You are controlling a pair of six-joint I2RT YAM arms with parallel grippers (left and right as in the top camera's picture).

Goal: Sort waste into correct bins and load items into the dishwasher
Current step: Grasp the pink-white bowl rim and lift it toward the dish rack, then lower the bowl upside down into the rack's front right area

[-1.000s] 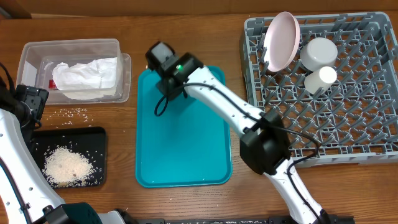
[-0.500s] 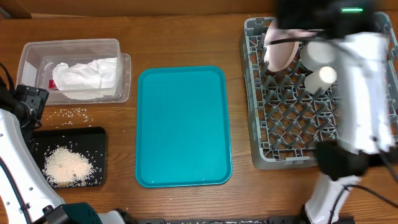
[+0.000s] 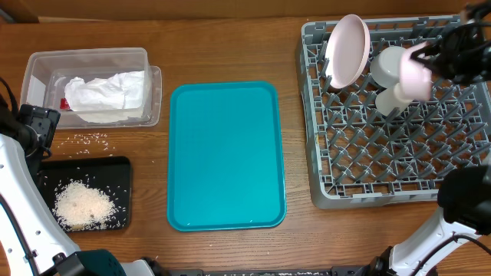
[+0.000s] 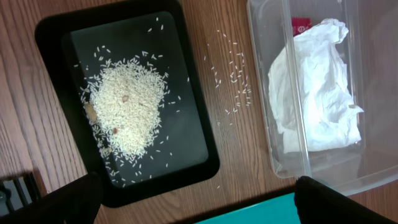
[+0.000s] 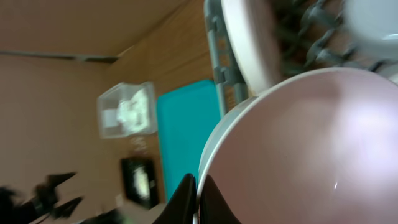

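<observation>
Right claw [image 5: 199,198] is clamped on the rim of the small pink cup [image 3: 414,73], which is held tilted over the dish rack [image 3: 383,161], just beside the bowl [image 3: 390,60] and cup [image 3: 395,98]. Large pink plate [image 3: 345,50] is stood on edge in the rack. Left claw [image 4: 199,205] is spread wide, empty, above the bench [image 4: 233,143] between black tray [image 4: 186,143] and clear tub [image 4: 348,168]. Napkin [image 4: 317,93] and red wrapper [image 4: 300,25] are seen in the tub.

surface: brown wood-grain table [image 3: 230,46] | light: soft, even | beyond table edge: plain brownish blur

The small cup [image 5: 305,149] is blurred and runs off-frame.
</observation>
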